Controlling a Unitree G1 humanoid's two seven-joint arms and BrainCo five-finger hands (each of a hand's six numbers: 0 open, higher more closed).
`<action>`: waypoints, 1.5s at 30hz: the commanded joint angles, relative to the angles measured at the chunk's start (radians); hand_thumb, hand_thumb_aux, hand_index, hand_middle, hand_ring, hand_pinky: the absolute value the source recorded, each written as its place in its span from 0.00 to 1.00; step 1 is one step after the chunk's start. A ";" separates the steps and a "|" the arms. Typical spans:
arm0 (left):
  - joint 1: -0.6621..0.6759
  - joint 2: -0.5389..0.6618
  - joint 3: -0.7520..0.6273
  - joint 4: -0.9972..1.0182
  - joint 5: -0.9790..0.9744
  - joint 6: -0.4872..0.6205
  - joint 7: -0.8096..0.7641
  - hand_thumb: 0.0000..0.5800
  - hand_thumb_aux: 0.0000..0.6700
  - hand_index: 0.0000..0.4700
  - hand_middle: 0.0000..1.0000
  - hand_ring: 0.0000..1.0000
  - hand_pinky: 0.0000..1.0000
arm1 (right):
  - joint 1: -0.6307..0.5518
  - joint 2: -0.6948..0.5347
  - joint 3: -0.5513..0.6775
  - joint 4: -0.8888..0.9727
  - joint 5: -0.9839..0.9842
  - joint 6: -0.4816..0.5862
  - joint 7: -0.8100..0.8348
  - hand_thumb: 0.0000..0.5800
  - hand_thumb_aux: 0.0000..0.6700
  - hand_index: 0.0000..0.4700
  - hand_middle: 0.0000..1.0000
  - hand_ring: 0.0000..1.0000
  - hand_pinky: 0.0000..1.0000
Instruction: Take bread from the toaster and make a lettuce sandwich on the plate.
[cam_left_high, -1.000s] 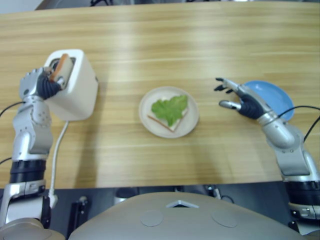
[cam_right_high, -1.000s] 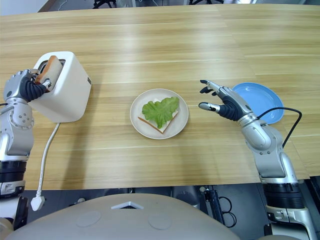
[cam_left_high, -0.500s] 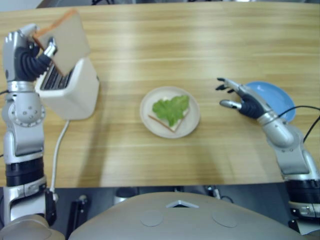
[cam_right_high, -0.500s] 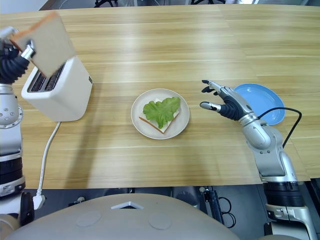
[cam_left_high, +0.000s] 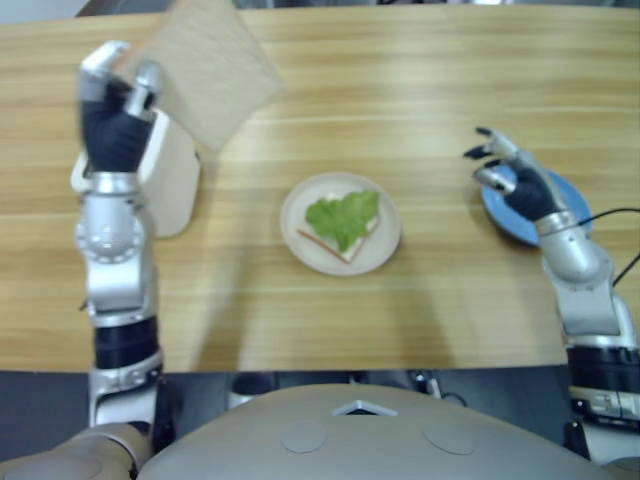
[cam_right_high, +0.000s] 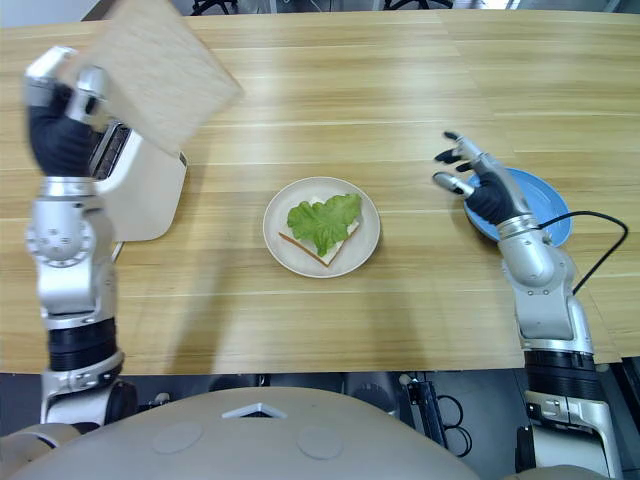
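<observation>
One bread slice (cam_right_high: 160, 70): left corner clamped in fingers of left hand (cam_right_high: 62, 125), held high and tilted over left end of table (cam_right_high: 350, 100); top corner cut off at picture edge.
One toaster (cam_right_high: 150, 185): white, near left edge, below slice; slots largely hidden behind left hand and arm.
One plate (cam_right_high: 285, 250): table centre; carries second slice (cam_right_high: 322, 256), mostly covered by lettuce (cam_right_high: 322, 220).
One blue plate (cam_right_high: 545, 205): near right edge, partly hidden behind right hand (cam_right_high: 480, 190).
Right hand: fingers apart, holding nothing.
</observation>
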 joint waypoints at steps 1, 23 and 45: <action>-0.030 -0.033 -0.091 0.160 -0.024 0.046 -0.102 1.00 1.00 0.98 1.00 1.00 1.00 | -0.008 0.012 -0.020 0.018 0.024 0.017 -0.014 0.00 0.00 0.00 0.26 0.26 0.26; -0.334 -0.149 -0.238 0.954 0.099 -0.005 -0.313 1.00 1.00 0.98 1.00 1.00 1.00 | -0.032 0.028 0.035 0.022 -0.012 0.047 -0.031 0.00 0.00 0.00 0.26 0.26 0.26; -0.397 -0.106 -0.273 1.124 0.268 -0.030 -0.262 1.00 1.00 0.98 1.00 1.00 1.00 | -0.009 -0.005 0.258 -0.040 -0.196 -0.056 0.046 0.00 0.00 0.00 0.25 0.25 0.25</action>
